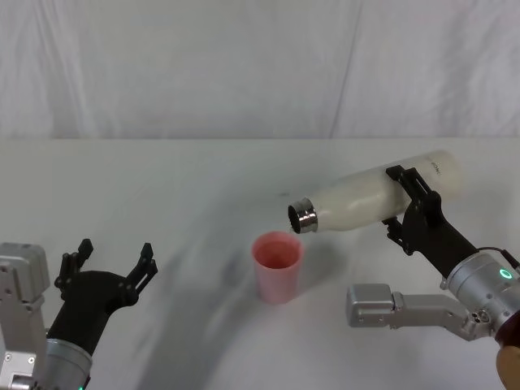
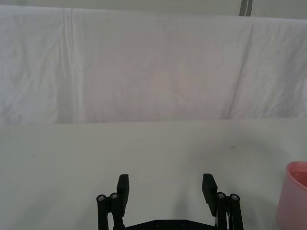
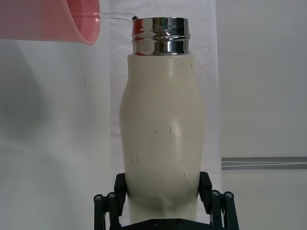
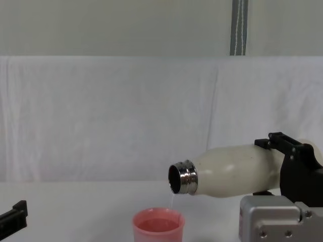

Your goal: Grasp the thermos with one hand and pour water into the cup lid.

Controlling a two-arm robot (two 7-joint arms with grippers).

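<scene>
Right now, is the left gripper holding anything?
No. The left gripper is open and empty near the table's left side, while the right gripper holds the tilted thermos above the cup lid.

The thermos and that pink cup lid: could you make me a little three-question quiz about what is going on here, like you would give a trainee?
1. True or false: the thermos stands upright on the table.
2. Which gripper holds the thermos? A) left B) right C) both
3. Fill in: a thin stream of water falls from the steel neck into the ____.

Key:
1. False. It is tipped almost flat in the air, neck slightly down, above the cup lid.
2. B. The right gripper has its jaws clamped around the body near the base; the left gripper rests open at the table's near left.
3. Cup lid.
</scene>
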